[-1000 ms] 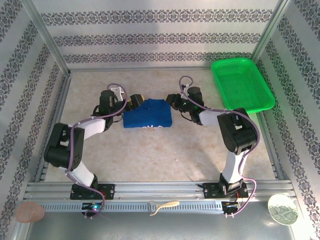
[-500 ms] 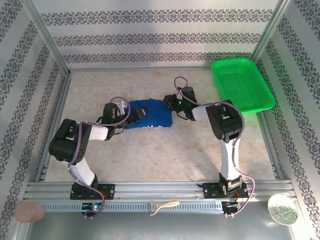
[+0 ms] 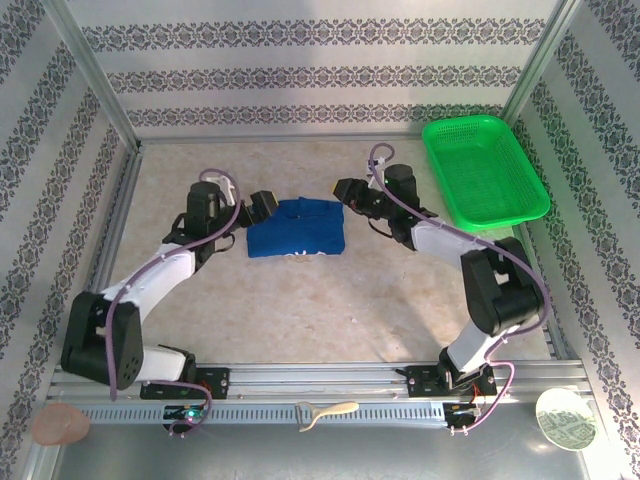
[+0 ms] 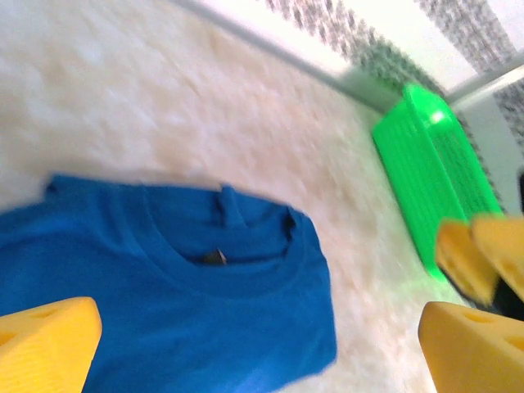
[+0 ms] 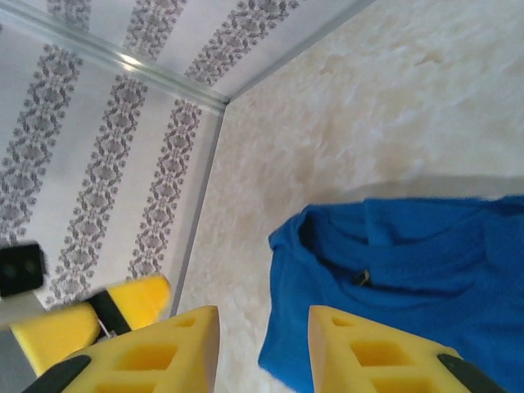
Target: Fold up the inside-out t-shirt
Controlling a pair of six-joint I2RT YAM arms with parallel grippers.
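The left arm stretches low across the table [image 3: 300, 310], its left gripper [image 3: 262, 205] spread wide and empty just beside the left edge of the inside-out t-shirt [image 3: 296, 228], which lies mid-table as a compact rectangle. The right arm reaches in opposite, the right gripper [image 3: 347, 190] near the shirt's far right corner, jaws slightly parted, holding nothing.

Patterned striped walls [image 3: 320, 75], mottled beige tabletop [image 3: 330, 300], aluminium frame rails [image 3: 320, 378]

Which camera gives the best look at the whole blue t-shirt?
Top external: the t-shirt lies whole in frame, its full outline visible. Left wrist shows its collar end close up, but blurred and cropped. Right wrist shows the collar end too, cut off at the frame's right edge.
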